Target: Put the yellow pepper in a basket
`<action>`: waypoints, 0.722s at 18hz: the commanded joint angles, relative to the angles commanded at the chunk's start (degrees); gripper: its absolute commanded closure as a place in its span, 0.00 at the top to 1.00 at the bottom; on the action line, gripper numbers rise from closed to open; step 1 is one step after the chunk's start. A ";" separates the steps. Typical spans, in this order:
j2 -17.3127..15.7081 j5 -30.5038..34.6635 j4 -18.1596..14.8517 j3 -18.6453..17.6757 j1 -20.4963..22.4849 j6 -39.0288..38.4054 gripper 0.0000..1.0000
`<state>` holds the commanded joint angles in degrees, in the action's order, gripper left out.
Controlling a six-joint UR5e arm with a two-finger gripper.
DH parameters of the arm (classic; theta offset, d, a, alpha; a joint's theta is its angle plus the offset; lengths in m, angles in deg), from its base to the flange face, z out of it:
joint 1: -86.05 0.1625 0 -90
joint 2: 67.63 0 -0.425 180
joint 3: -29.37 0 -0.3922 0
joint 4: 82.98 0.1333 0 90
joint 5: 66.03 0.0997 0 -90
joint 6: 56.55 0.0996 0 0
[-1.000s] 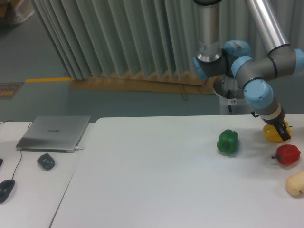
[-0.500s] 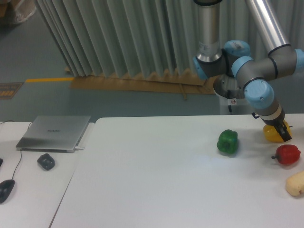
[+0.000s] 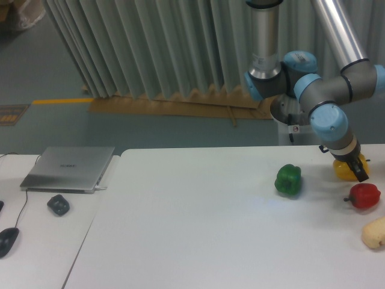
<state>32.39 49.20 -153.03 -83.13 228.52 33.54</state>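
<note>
Yellow pepper (image 3: 344,171) unmoved; end effector (image 3: 357,168) shifted slightly right

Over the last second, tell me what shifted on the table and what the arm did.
The arm's wrist edged slightly right, and the end effector with it, staying above the yellow pepper. Whether it has closed on the pepper cannot be told. The yellow pepper, green pepper, red pepper, beige lump and laptop stayed put.

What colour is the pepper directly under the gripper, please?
Yellow; the yellow pepper under the gripper, in the fixed camera view.
</note>
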 joint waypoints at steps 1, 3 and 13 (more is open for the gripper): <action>0.00 -0.09 0.09 0.09 0.00 0.00 1.00; 0.00 0.09 0.00 0.61 -0.44 0.00 1.00; -0.26 0.53 -0.09 0.09 -0.53 -0.09 0.29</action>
<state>32.13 49.72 -153.12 -83.04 227.99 33.45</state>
